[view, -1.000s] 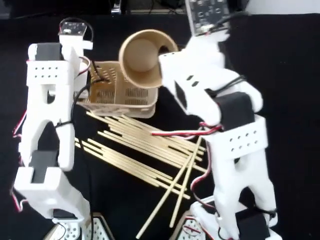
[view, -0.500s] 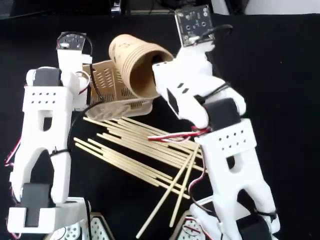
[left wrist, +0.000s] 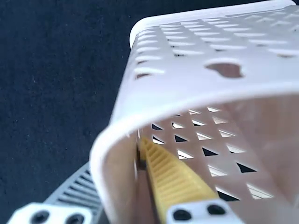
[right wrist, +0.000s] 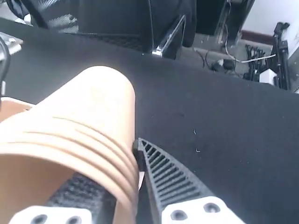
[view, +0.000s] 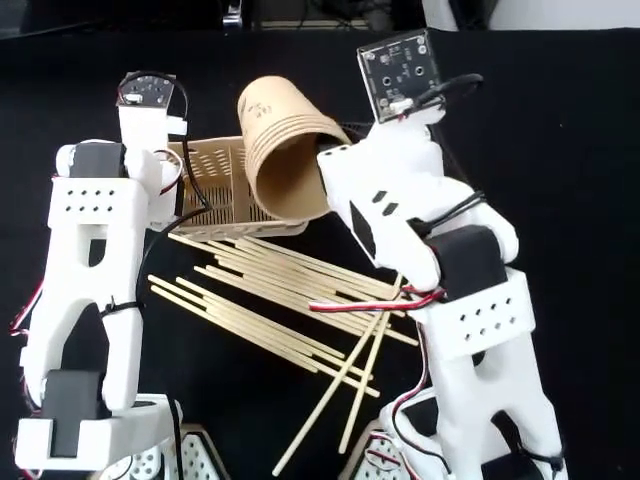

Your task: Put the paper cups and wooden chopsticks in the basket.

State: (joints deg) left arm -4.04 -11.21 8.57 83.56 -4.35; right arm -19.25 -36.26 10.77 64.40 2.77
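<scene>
The basket [view: 215,190] stands at the far side of the black surface [view: 560,150]. The left gripper [left wrist: 135,154] pinches its side wall, one finger inside and one outside, which should steady it. The right gripper [right wrist: 128,156] is clamped over the rim of the nested paper cups [view: 285,150], holding them tilted above the basket's near right corner. To finish well, I'd carry the stack farther over the opening, lower it in, then release. Counted: one basket; one stack with about four rims showing; and chopsticks [view: 290,300] on the surface, over a dozen, too overlapped for an exact count.
</scene>
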